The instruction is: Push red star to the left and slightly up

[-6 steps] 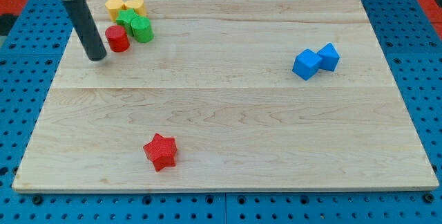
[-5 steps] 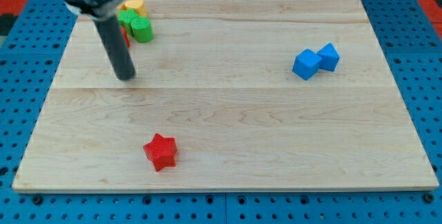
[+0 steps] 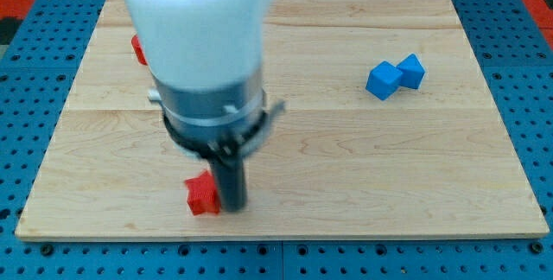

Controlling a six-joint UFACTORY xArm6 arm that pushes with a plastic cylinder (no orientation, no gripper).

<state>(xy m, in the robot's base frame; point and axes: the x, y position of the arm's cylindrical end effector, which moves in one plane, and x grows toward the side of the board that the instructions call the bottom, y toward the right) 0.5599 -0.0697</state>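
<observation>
1. The red star-shaped block (image 3: 202, 194) lies near the bottom edge of the light wooden table (image 3: 415, 176), left of centre, partly hidden by the rod.
2. My tip (image 3: 232, 206) touches the star's right side; there is no pincer to open or close.
3. The arm's white and grey body stands upright, blocking the top-left.
4. Another red block (image 3: 136, 49) peeks out at the view's left.
5. A blue cube and a blue triangular block sit touching, well apart at the right.

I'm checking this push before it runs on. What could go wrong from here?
1. My tip sits at the red star's right side, low on it, near the board's bottom edge. An off-centre push could spin the star or slide it off line.
2. The arm hides a small part of the star and the blocks at the view's top left, so contact is hard to judge.
</observation>
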